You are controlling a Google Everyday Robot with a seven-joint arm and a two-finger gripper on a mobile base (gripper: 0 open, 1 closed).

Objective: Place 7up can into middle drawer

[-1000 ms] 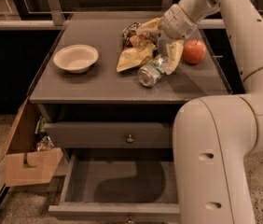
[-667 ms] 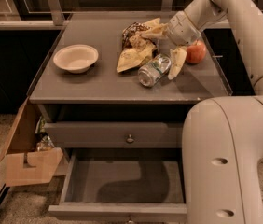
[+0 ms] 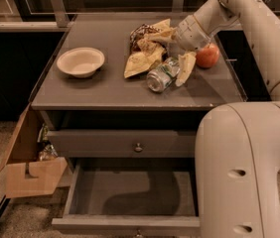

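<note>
One small silver aluminium drink can with a green and white label, the 7up can (image 3: 161, 75), lies on its side on the flat grey desk (image 3: 100, 90), its round end turned toward the front edge. The robot's cream-coloured pincer (image 3: 182, 64) is down right at the can, reaching in from the back right, with the round red apple (image 3: 207, 56) just beside it and the crumpled brown and tan snack bag (image 3: 147, 51) close against the can's other side. The pincer is apart, not clamped on the can. Below, the wide shallow grey middle drawer (image 3: 93, 195) is pulled out, while the upper drawer (image 3: 105, 143), showing only a flat grey front and a small round knob, is closed. A shallow cream bowl (image 3: 80, 62) sits well apart on the desk's left. The step in hand looks to be the grasp. To do it well, I would want the pincer across the can's round body near its middle, so it cannot roll or squirt out, and clear of the bag so no corner gets pinched too. The lift should go straight up, then forward past the desk's front edge and down into the drawer, minding the robot's own bulky white arm (image 3: 244, 172) before the drawer's right side.
</note>
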